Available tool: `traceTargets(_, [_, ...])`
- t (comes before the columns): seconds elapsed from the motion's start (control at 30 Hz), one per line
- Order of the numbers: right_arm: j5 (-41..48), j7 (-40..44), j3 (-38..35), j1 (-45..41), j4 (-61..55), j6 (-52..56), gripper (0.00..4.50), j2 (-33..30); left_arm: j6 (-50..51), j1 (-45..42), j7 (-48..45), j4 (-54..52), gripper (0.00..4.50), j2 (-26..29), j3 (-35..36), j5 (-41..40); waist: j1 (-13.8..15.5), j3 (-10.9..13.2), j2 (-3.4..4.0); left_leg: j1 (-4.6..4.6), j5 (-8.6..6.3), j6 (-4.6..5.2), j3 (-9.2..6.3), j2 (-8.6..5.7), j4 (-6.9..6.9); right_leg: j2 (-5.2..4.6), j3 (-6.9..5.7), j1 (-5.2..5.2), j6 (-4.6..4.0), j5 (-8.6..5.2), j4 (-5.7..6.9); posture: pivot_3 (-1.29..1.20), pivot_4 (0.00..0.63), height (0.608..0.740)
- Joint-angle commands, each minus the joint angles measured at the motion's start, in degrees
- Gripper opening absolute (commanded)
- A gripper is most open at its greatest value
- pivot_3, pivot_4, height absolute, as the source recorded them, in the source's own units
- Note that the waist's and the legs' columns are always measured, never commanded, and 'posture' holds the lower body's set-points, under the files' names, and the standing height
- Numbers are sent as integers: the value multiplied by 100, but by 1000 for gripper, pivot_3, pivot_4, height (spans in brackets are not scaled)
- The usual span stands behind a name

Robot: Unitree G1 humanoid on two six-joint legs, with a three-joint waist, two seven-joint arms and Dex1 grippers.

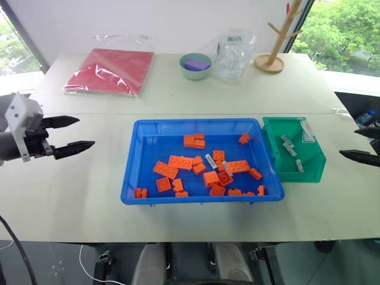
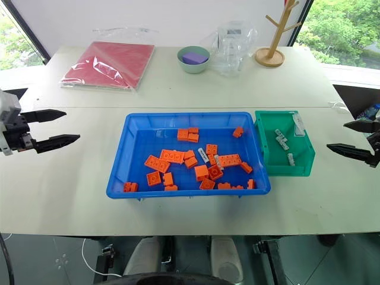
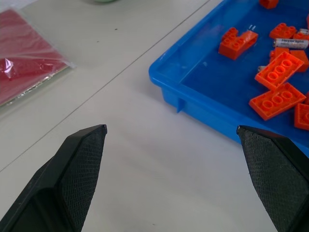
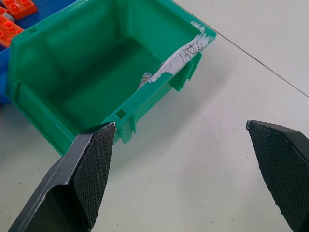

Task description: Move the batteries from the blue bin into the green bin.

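- Head views: the blue bin (image 1: 138, 155) sits mid-tabletop (image 1: 71, 202), a shallow glossy plastic tray with orange bricks (image 1: 165, 170) scattered inside. At least one of the batteries (image 1: 210, 161), a slim white cylinder, lies among them. The green bin (image 1: 314, 163), smaller and deeper, touches the blue bin's right side and already holds several batteries.
- The left hand (image 1: 70, 133) hovers well left of the blue bin, fingers spread, grasping nothing. The right hand (image 2: 354, 139) hovers just right of the green bin, also spread and empty.
- At the far edge lie a red packet (image 1: 113, 70), a pale bowl (image 1: 195, 66), a clear bag (image 1: 234, 50) and a wooden stand (image 1: 275, 44).
- Left wrist view: textured black fingers (image 3: 82, 164) stand wide apart, bare tabletop between them, the blue bin's far-left corner beyond; print shows on the battery.
- Right wrist view: fingers wide apart above bare tabletop, beside the green bin, which carries a torn scribbled label (image 4: 181, 55).
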Motion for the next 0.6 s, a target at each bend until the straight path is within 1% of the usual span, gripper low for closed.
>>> traceTargets(0.03, [-24,6,-41,-138,77,-148,4454,-4,5,14,60,-219,4500,106,181,-43,0,0,0,0,0,0,0,0,0,0,0,0,0,0,0,0,150,736])
traceTargets(0.2, [-75,-69,18,-255,302,-320,4454,53,52,-35,176,-244,4500,94,176,-57,0,0,0,0,0,0,1,0,0,2,0,1,1,0,1,0,150,736])
traceTargets(0.33, [-54,-40,48,-359,459,-153,4454,67,156,-58,170,-227,4500,117,186,-109,0,0,0,1,0,0,9,-4,1,3,1,1,1,1,3,0,150,736])
traceTargets(0.5, [-224,-158,150,-517,697,-435,4454,88,124,-100,236,-268,4500,100,139,-46,-3,0,0,2,1,0,12,-7,2,4,0,2,1,1,3,0,150,736])
traceTargets(0.6, [-345,-156,267,-761,890,-608,4454,98,268,-102,280,-542,4500,22,159,-228,-7,0,0,2,1,0,13,-13,2,4,1,2,1,1,4,0,150,736])
